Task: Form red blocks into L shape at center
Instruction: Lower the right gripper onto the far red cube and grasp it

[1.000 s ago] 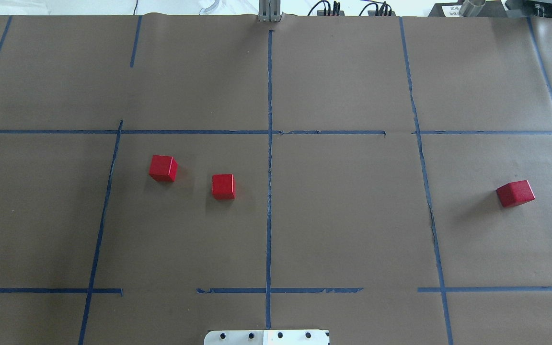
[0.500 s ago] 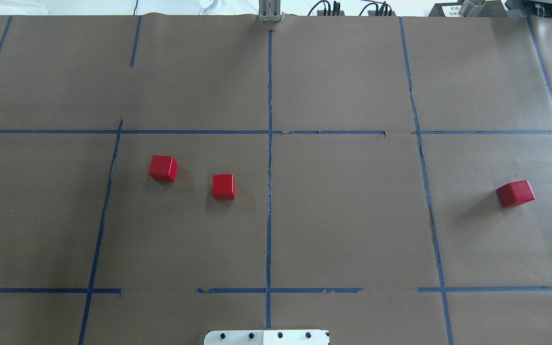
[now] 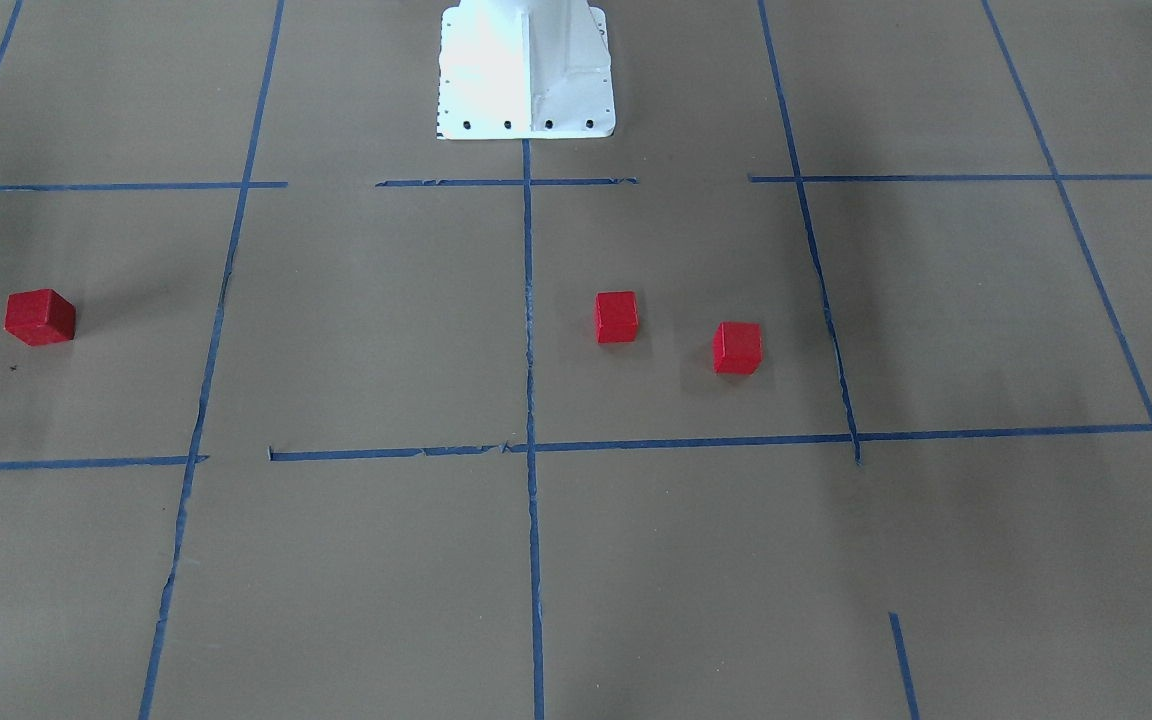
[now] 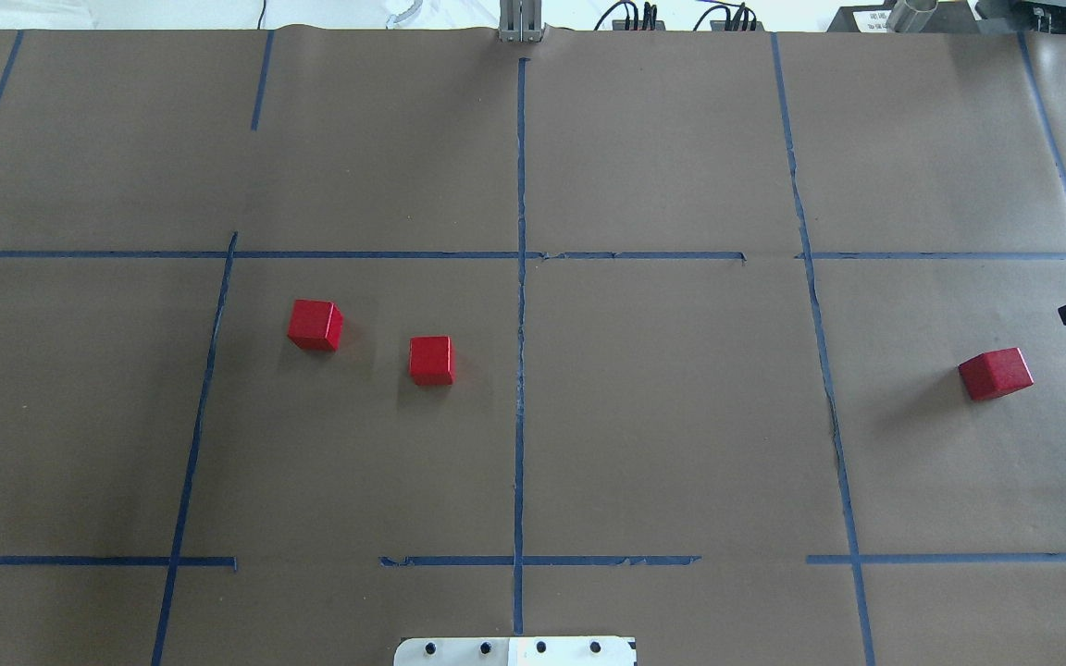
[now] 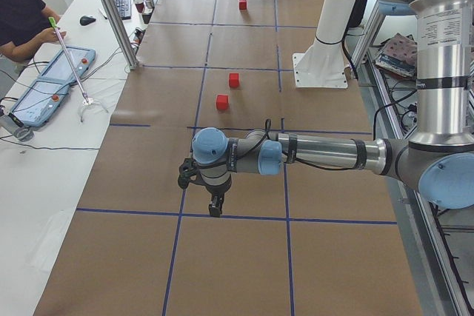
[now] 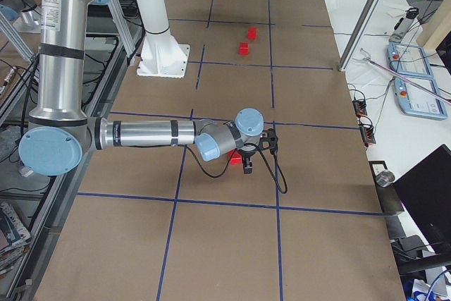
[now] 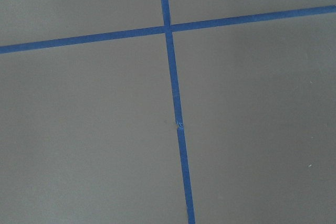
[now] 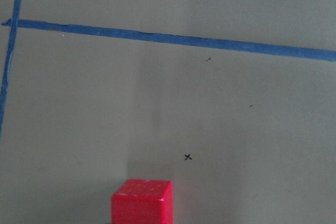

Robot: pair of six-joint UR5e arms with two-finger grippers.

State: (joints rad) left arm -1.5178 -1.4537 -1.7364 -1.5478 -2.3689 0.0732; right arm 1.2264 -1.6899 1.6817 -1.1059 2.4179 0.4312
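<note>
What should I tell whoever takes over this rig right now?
Left gripper: holds no block, away from all of them; open or shut unclear.
Right gripper: holds no block, close by the far right block; open or shut unclear.
The far left block and the near-centre block sit apart, on the robot's left of the centre line.
Done: nothing; no blocks touch.
Left: bring all three to the centre and form the L.

Left gripper point(image 5: 214, 210) and right gripper point(image 6: 247, 168) each point straight down, held well above the table.

Red block point(image 8: 142, 202) cut off by right wrist view's lower edge
</note>
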